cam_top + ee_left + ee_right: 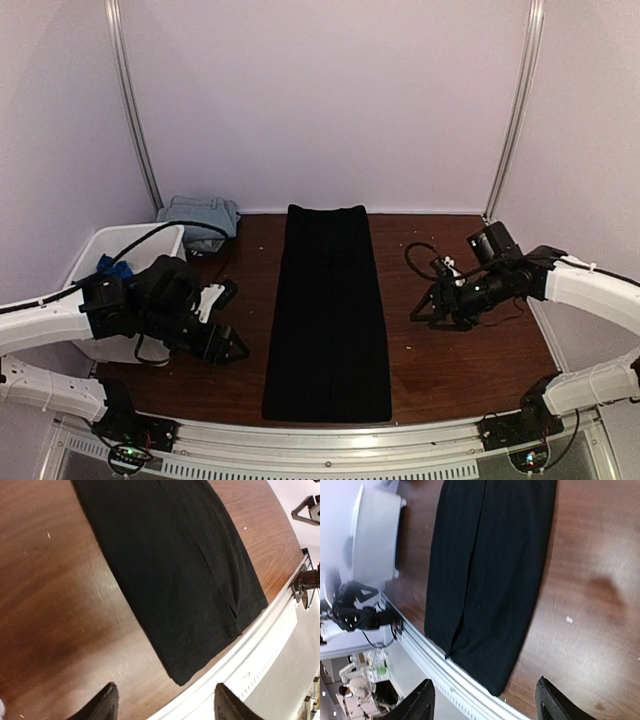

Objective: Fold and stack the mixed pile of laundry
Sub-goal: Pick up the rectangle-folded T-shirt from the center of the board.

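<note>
Black cloth (327, 310) lying flat as long strip; left claw (162, 705) released, empty; right claw (482, 702) released, empty

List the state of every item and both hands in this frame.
black cloth, folded into a long narrow strip, lying flat mid-table, untouched
pale grey-blue piece, looks folded, at the table's far left corner
white bin, upright, fabric inside
royal-blue fabric, bunched inside the white bin
left hand, open, empty
right hand, open, empty
</note>
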{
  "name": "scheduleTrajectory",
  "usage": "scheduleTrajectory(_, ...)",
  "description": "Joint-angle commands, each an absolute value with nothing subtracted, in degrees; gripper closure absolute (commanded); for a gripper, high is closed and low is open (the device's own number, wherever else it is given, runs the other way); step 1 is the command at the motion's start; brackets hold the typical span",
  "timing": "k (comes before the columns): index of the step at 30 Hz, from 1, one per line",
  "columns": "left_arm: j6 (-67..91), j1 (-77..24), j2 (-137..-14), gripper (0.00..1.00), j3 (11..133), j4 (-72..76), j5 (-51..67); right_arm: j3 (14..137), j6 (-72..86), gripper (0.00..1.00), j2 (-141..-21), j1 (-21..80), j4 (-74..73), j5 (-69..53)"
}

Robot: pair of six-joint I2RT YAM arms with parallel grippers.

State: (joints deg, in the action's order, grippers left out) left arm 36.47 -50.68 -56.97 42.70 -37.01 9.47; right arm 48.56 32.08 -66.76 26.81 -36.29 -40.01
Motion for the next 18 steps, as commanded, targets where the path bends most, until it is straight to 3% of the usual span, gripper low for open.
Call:
scheduleTrajectory(1, 50.67, -57.43, -56.74, 0.41, 37.79, -33.42, 9.04, 40.6, 38.93, 0.36, -65.47, 33.98, -36.1, -43.39)
scheduleTrajectory(5, 55.72, -61.8, -59.51, 0.51, 34.21, -28.61, 9.1, 33.83, 45.29, 0.44, -64.88, 40.44, -28.92, -43.26)
scheduleTrajectory(18, 62.42, -70.36, -70.69, 0.58, 30.28, -17.22, 8.67, 29.56, 53.68, 0.51, -74.07, 55.18, -14.07, -39.58)
